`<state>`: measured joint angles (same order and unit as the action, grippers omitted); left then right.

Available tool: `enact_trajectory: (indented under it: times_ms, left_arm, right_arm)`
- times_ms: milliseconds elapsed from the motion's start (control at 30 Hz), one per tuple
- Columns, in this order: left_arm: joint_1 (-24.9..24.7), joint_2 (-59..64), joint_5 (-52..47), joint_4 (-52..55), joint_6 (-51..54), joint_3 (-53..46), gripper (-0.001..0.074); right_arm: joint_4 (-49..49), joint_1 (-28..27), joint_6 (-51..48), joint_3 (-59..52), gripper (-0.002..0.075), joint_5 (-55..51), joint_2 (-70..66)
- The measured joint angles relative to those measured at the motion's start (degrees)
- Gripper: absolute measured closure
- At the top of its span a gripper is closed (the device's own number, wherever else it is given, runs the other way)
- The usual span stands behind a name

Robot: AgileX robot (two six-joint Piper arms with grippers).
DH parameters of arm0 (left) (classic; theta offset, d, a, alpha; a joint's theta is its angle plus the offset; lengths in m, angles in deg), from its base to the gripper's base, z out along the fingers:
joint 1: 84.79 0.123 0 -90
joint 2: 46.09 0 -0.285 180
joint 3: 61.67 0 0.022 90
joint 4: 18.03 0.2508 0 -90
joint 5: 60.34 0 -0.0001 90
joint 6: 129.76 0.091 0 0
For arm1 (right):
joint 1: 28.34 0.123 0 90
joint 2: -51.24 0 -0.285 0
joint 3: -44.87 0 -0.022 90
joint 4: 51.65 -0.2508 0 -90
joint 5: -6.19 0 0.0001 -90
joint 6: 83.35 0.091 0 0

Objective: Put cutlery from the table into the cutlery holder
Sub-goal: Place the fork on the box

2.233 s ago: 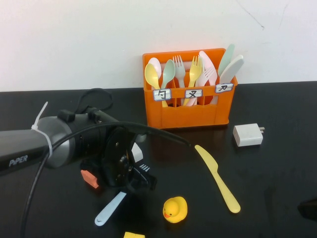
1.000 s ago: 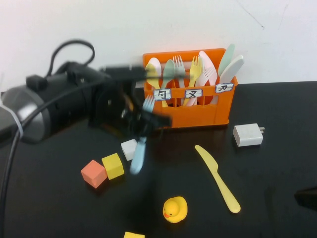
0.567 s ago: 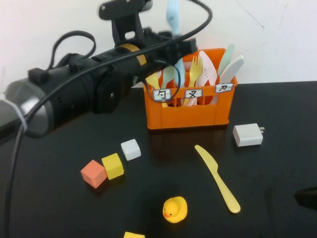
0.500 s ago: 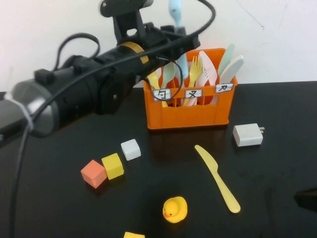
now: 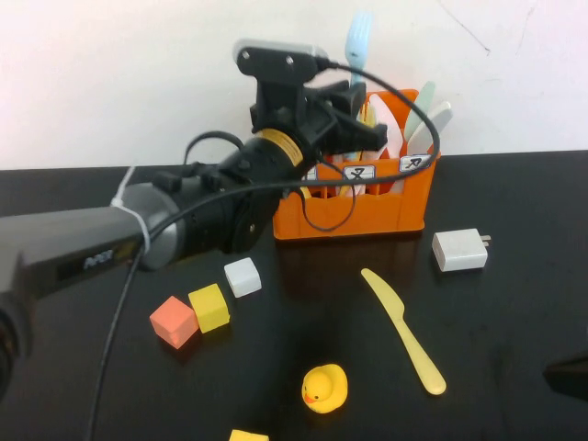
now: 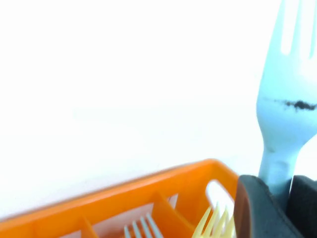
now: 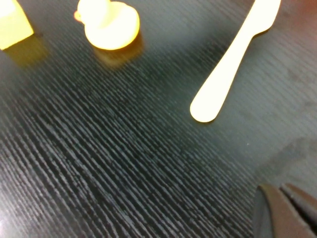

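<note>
On the left of the black counter (image 5: pixel 514 202) sat a salmon cube (image 5: pixel 174 321), a yellow cube (image 5: pixel 209 307) touching it, and a white cube (image 5: pixel 243 277) just beyond. Another yellow cube (image 5: pixel 248 435) peeked in at the near edge.

The left arm reached across from the left side, and the left pincer (image 5: pixel 354 108) hung over the orange cutlery holder (image 5: pixel 367 207), above its middle compartment as far as the high view showed. It pinched the pale blue fork (image 5: pixel 356 41) by the handle, upright with tines pointing up; in the left wrist view the dark fingers (image 6: pixel 253 210) pressed against the fork's neck, with the holder's rim and other forks' tines below. The fork's lower end was hidden behind the pincer, so whether it had entered a compartment could not be told. The holder stood at the back of the counter against the wall, already crowded with cutlery.

A yellow rubber duck (image 5: pixel 324 388) stood near the front edge. Right of it the pale yellow knife (image 5: pixel 402 329) lay flat on the counter, apart from the holder, handle toward the near side. A white charger block (image 5: pixel 459 249) rested right of the holder.

The right pincer (image 7: pixel 290 210) sat low at the counter's near right corner, its fingertips pressed together on nothing, near the knife's handle end.
</note>
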<state>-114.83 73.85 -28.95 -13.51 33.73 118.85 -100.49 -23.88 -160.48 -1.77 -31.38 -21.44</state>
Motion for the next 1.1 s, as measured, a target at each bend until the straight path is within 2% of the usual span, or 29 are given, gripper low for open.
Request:
enact_trajectory:
  times_ms: [767,867,1000,1100]
  left_arm:
    - [0.00,5.07,8.13,-0.12,4.08,0.22,0.0639]
    - [0.00,5.71,8.12,-0.12,6.12,0.32,0.0587]
    - [0.00,5.84,8.55,-0.30,9.53,0.43,0.0422]
    - [0.00,5.84,8.55,-1.53,10.53,0.43,0.0337]
  right_arm:
    - [0.94,0.00,-0.12,0.00,0.0728,-3.50,0.00]
    - [0.94,0.00,-0.12,0.00,0.0728,-3.61,0.00]
    - [1.04,0.00,-0.12,0.00,0.0728,-3.61,0.00]
    - [1.04,0.00,-0.12,0.00,0.0728,-3.61,0.00]
